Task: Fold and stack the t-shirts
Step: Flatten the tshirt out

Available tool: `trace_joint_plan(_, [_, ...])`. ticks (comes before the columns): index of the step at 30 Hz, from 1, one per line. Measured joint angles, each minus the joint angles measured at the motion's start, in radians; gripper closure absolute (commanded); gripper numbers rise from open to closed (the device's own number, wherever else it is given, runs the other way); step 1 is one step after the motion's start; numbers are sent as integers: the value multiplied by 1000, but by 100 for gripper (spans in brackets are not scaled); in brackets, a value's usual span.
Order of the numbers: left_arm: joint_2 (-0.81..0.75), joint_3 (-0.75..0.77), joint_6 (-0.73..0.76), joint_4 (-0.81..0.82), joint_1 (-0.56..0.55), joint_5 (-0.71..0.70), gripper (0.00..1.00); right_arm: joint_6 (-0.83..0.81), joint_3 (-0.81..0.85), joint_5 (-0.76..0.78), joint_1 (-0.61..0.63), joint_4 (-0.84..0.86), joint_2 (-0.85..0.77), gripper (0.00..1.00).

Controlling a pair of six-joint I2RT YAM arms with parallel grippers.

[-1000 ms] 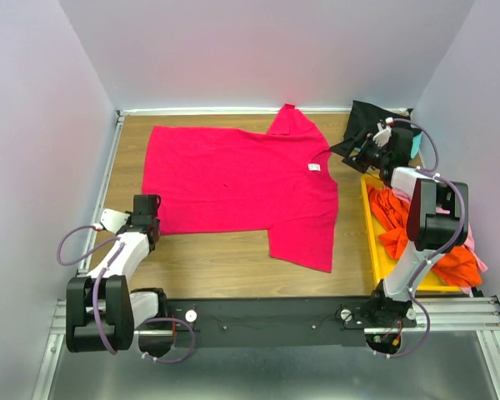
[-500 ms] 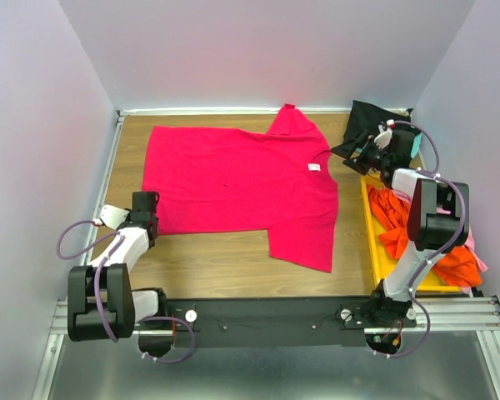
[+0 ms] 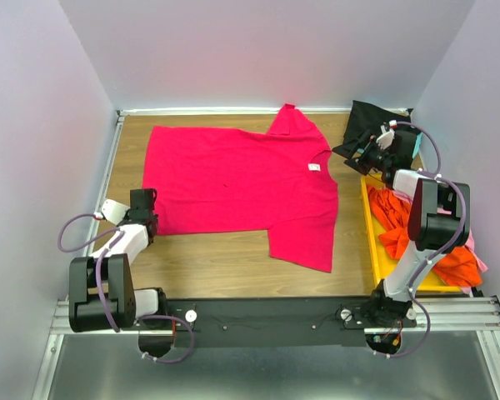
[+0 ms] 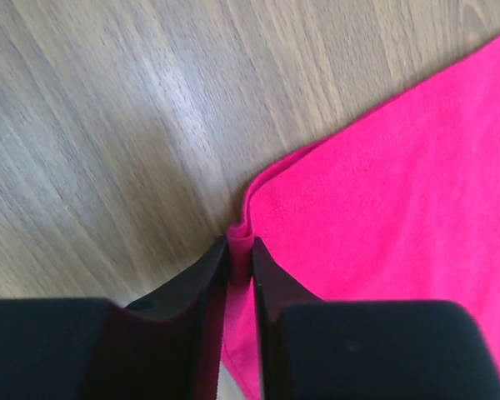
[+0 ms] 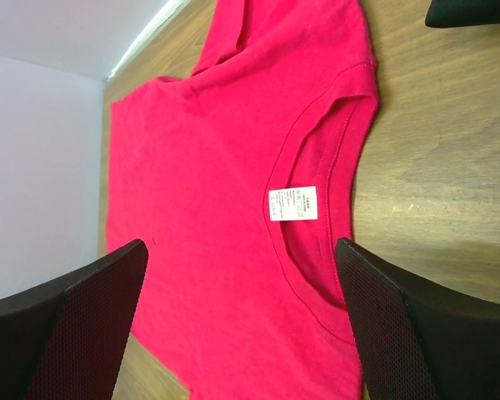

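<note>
Left end effector (image 4: 240,265) is clamped on the near-left hem corner of the red t-shirt (image 3: 233,179), which lies spread flat on the tabletop (image 3: 225,262). I'd call this the start of the first fold. The next move needs a lift and carry across without dragging (thin pinch, could slip). The yellow bin (image 3: 372,242) on the right holds crumpled orange shirts (image 3: 450,265). Further back, the right end effector (image 5: 240,243) hangs wide open by the collar. A black shirt (image 3: 371,115) sits in the far corner.

Crimson t-shirt (image 3: 233,179), yellow bin (image 3: 371,242)
</note>
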Motion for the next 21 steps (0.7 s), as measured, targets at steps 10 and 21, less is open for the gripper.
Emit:
trace_joint_plan(10, [-145, -45, 100, 42, 0, 62, 81, 0, 1, -11, -1, 26, 4, 0])
trace_joint_plan(21, [-531, -114, 209, 87, 0, 19, 88, -4, 2, -10, 0, 31, 21, 1])
